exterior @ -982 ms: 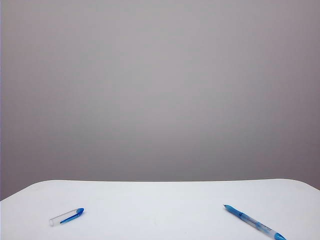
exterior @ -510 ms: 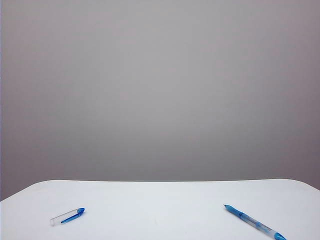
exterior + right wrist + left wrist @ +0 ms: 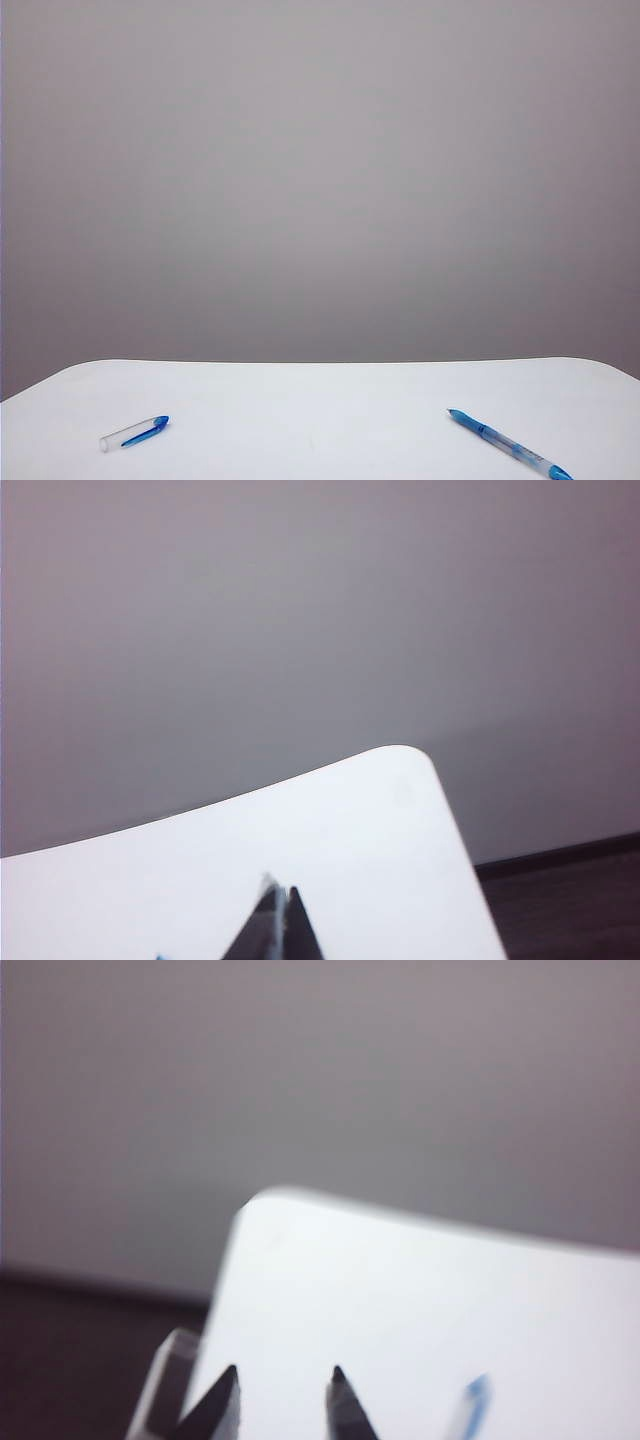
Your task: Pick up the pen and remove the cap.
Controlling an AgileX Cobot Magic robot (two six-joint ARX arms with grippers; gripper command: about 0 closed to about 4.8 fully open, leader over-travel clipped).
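Cap (image 3: 134,432) is seen lying flat on the white bench (image 3: 320,400) at near left, blue rounded end pointing right, clear open end left. Pen (image 3: 508,445) is seen lying at near right, well apart from the cap, blue tip aimed far-left, barrel running off the near edge of the exterior view. Cap is already off; task is judged complete or in wrap-up.

No arm is seen in the exterior view.

Risks, as judged:
- Both parts are round and loose on a smooth bench; a roll could be started by any bump or a low arm sweep.
- The pen sits close to the near edge, so a nudge could send it off.
- The cap's clip should limit its roll; the pen has less to stop it.

Left gripper (image 3: 283,1380): jaws are parted by a narrow gap, nothing is held or touched. It hangs above the bench's left side; a blurred blue tip, likely the cap (image 3: 476,1398), shows just beside it.

Right gripper (image 3: 279,902): jaws are pressed together, nothing between them, clear of the bench surface, above its right side.
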